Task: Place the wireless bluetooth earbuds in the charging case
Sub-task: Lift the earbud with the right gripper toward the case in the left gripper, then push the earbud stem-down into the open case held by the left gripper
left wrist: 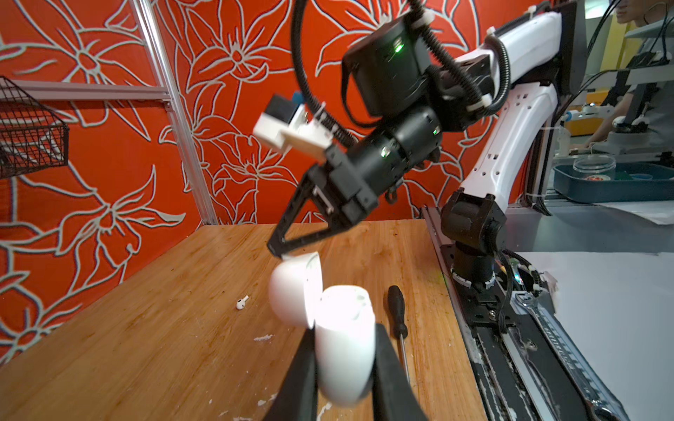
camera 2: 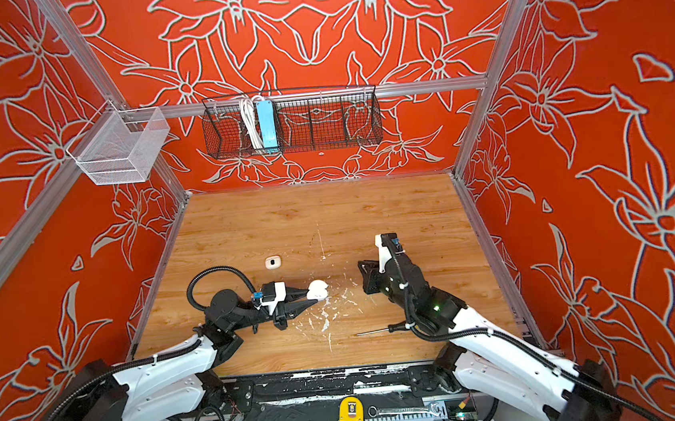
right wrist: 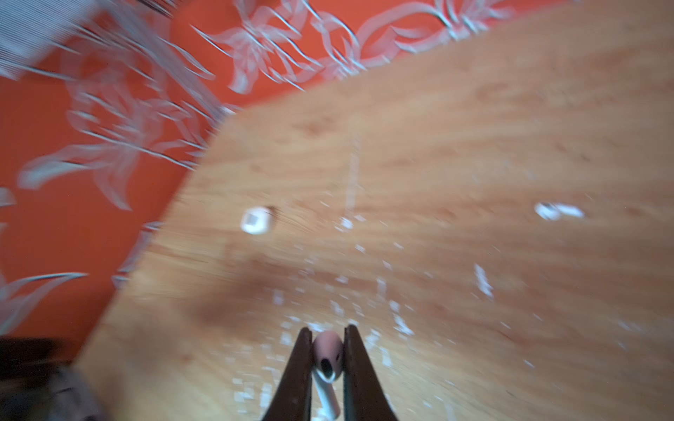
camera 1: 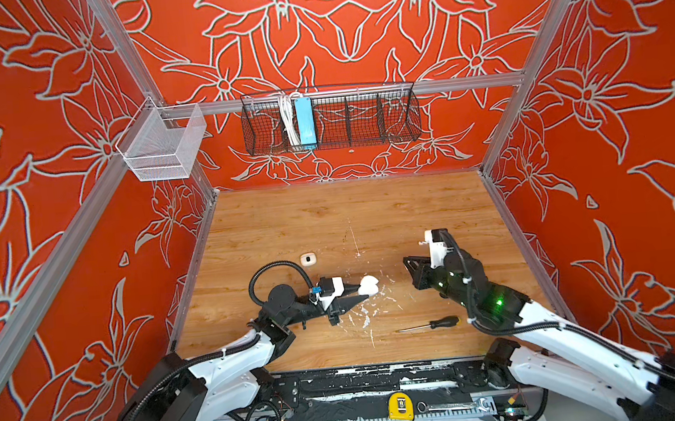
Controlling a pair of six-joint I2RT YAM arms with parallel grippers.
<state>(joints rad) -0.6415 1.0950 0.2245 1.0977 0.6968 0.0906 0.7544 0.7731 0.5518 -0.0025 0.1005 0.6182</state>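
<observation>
Left pincer [left wrist: 344,332] clamped on the lower half of the charging case [left wrist: 346,368], one finger on each side; lid swung open, standing beside the body. Left arm low and near level over the table [camera 1: 328,220], forearm stretched out, case at its very end. Right pincer [right wrist: 328,330] closed on one earbud [right wrist: 327,355]: bud end toward the fingertips, white stem running back between the fingers. Right arm raised, elbow bent, wrist pitched down so the pincer slants toward the case; in both top views its tips sit right of the case, near but apart. Second earbud [left wrist: 241,302] lies loose on the wood, well apart from the case. Screwdriver [camera 1: 433,324] flat on the table, right of the case and nearer the arm bases. White rounded-square box [camera 1: 308,259] with a dark mark sits farther back than the case, to its left. Wood-grain top, white flecks thickest around the case. Red walls [camera 1: 35,204] with pale flower outlines on three sides. Behind the case, a black wire basket [camera 1: 362,128] on the back rail holds a blue block [camera 1: 304,122] and white cable; white mesh basket [camera 1: 164,151] on the left-hand rail.
</observation>
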